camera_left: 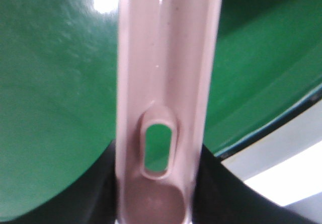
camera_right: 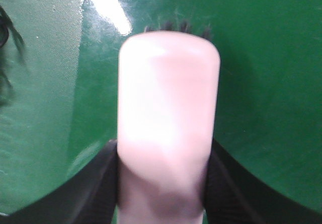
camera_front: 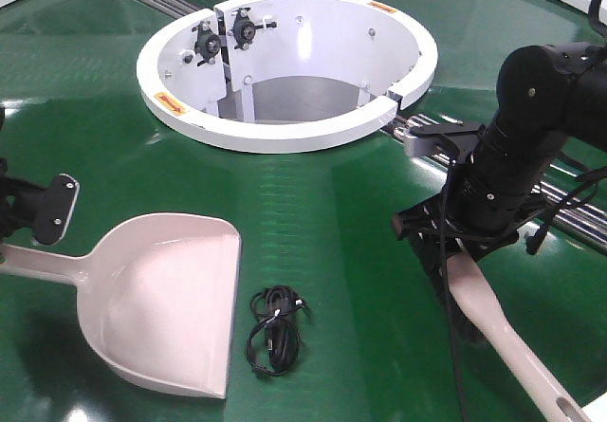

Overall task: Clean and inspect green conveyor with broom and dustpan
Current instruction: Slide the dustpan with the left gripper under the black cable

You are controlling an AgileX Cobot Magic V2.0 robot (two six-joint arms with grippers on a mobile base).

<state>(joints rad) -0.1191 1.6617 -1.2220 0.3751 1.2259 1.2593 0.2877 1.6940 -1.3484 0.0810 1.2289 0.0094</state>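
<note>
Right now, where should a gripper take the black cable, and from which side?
At the middle of the black cable, where its loops bunch, from straight above. It lies flat on the green conveyor, so a sideways approach would probably only push it.

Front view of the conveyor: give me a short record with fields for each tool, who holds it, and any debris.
dustpan: resting on green conveyor, mouth toward black cable, handle in left gripper
broom: in right gripper, bristles down, handle pointing lower right
debris: coiled black cable beside dustpan mouth
background: white ring hub beyond both tools
</note>
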